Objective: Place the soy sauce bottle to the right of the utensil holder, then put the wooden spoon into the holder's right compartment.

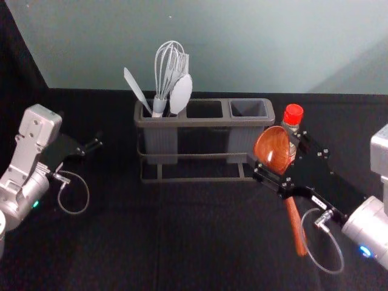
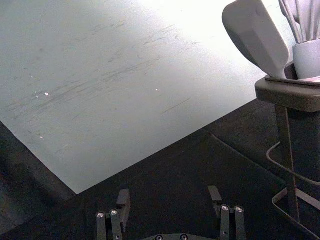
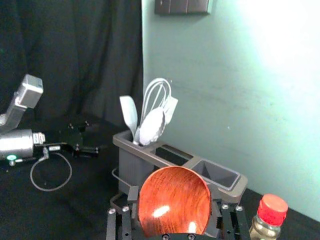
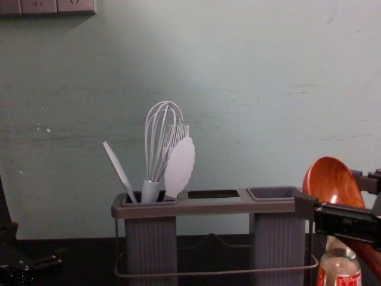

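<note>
Spoon (image 1: 271,147), bowl up, is clamped in my right gripper (image 3: 174,191) at four o'clock from the holder (image 1: 203,123). With the bottle (image 1: 293,114) standing at its three o'clock, I judge that half done; the right compartment (image 1: 248,109) awaits the spoon. My left gripper (image 2: 169,194) idles at nine o'clock, fingers apart.

You look to be in a robotics lab or test corner: robot arms, a black-covered tabletop (image 1: 115,242) beneath your end effectors, a black curtain (image 3: 85,60) beyond the left end effector (image 1: 92,145), and a scuffed wall (image 4: 268,53) with sockets (image 4: 39,6) ahead.
</note>
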You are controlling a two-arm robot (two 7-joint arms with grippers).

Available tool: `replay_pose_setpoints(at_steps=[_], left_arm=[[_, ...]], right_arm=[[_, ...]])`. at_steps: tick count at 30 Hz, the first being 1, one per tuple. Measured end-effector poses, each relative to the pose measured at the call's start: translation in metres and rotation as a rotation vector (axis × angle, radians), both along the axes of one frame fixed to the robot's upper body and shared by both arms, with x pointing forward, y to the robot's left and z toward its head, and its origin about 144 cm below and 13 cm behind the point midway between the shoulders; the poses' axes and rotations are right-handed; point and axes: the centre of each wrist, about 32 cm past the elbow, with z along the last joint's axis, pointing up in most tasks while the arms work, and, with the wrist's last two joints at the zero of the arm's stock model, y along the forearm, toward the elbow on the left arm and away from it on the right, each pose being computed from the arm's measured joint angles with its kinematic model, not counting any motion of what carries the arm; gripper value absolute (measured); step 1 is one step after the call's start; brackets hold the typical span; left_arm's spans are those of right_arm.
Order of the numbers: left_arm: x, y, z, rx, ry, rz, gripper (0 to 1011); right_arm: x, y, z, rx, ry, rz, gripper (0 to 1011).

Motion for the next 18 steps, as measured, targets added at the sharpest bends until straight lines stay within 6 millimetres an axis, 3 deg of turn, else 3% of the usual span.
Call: replay_pose_setpoints(at_steps=[18], left_arm=[[0.0000,0.0000,0.0000,0.000,0.000,0.000,1011]], right_arm=[[-0.0001,-0.0030,-0.0059,0.018,-0.016,0.008,840]])
